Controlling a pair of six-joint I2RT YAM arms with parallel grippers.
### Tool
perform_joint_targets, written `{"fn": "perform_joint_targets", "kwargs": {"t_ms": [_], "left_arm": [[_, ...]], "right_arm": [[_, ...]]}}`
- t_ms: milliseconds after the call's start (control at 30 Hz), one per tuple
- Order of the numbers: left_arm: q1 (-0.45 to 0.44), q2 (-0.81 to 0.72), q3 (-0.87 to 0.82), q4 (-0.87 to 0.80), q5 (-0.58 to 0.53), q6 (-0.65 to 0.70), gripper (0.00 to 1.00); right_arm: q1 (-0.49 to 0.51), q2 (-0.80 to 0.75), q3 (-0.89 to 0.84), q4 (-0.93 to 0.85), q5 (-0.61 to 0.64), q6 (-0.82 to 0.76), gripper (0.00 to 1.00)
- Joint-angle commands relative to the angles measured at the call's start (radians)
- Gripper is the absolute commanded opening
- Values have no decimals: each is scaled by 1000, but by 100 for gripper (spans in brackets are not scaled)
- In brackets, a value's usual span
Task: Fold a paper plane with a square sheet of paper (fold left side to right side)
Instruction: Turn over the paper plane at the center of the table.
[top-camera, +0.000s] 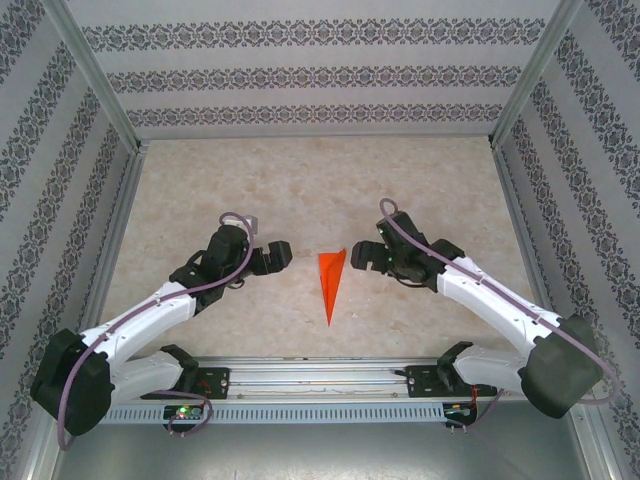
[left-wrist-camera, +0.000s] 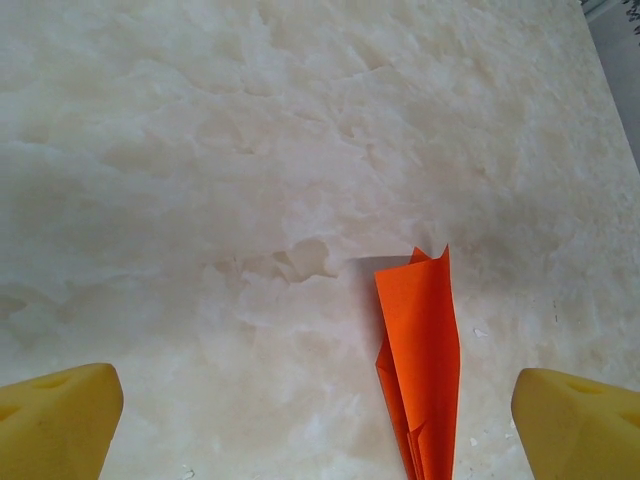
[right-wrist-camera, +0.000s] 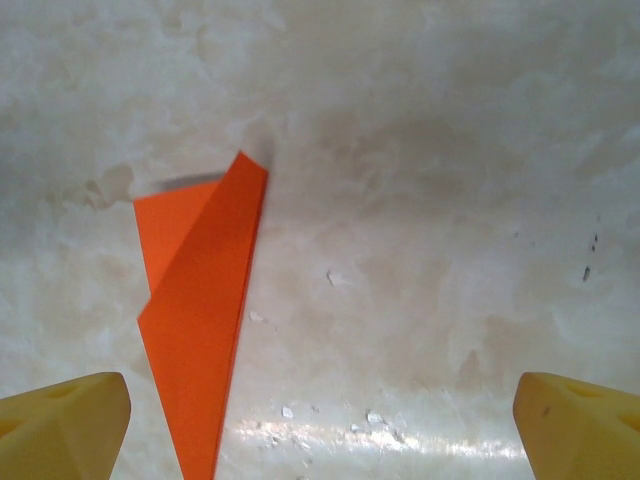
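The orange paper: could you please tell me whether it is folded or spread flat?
Folded. The paper is a narrow dart with one sharp point, and both wrist views show overlapping layers and creases.

Shows a marbled tabletop (top-camera: 300, 190) boxed by white walls (top-camera: 320, 70) with dark floral bands. Has a metal rail (top-camera: 320, 376) along its near edge.

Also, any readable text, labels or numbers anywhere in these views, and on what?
None readable. The paper plane is plain orange, the table has a marble pattern, and the walls carry ornamental bands, not letters. The small circuit boards by the arm bases are too small to read.
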Motion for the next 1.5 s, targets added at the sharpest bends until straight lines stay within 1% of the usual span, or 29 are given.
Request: {"fn": "perform_joint_targets", "kwargs": {"t_ms": [0, 233, 433, 600, 767, 900, 1200, 1467], "left_arm": [[20, -29, -18, 30, -22, 7, 100], [29, -59, -33, 13, -27, 11, 100], [31, -78, -34, -15, -38, 27, 100], [32, -89, -46, -13, -45, 30, 100], [33, -88, -50, -13, -42, 35, 100], [32, -91, -54, -15, -44, 37, 100], [34, -99, -54, -22, -51, 43, 100], [34, -97, -53, -22, -53, 45, 100]], "right_arm": [[80, 23, 52, -94, 95, 59, 98], [228, 153, 177, -168, 174, 101, 98], [303, 279, 261, -173, 188, 116, 98], [328, 390, 315, -164, 193, 116, 98], [328, 494, 372, -161, 229, 92, 94], [322, 558, 407, -172, 252, 85, 92], [282, 602, 389, -155, 233, 97, 77], [253, 624, 365, -135, 216, 104, 58]]}}
